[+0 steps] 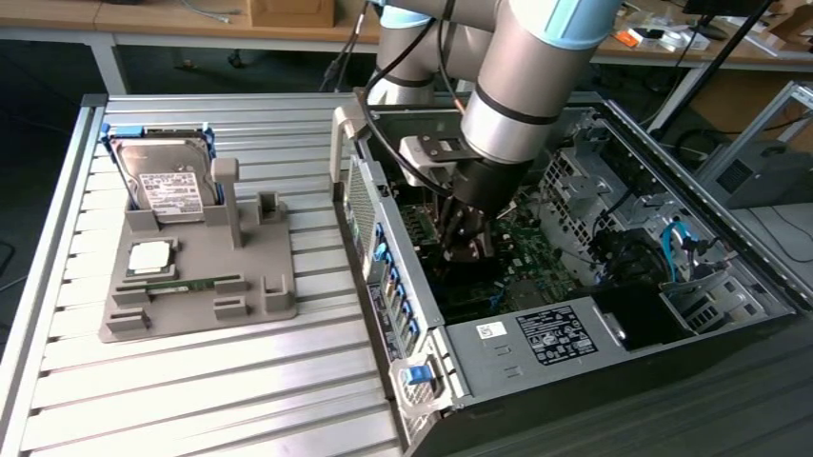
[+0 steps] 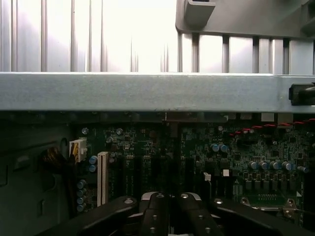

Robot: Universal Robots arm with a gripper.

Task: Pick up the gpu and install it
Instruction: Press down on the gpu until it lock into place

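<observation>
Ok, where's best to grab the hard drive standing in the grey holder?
The hard drive stands with its lower end seated in the holder, leaving the top free. So probably grip that upper end from above, fingers across the label face and back.

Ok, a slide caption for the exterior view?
Arm's shut tool lowered inside the open computer case, over the motherboard.

On the slatted metal desk [image 1: 190, 381] stands a grey holder tray [image 1: 197, 286]. A silver hard drive [image 1: 166, 181] with a white label leans upright in its back slot. A square processor chip [image 1: 150, 255] and a narrow green memory stick [image 1: 190, 283] lie on the tray, just beside each other.
</observation>
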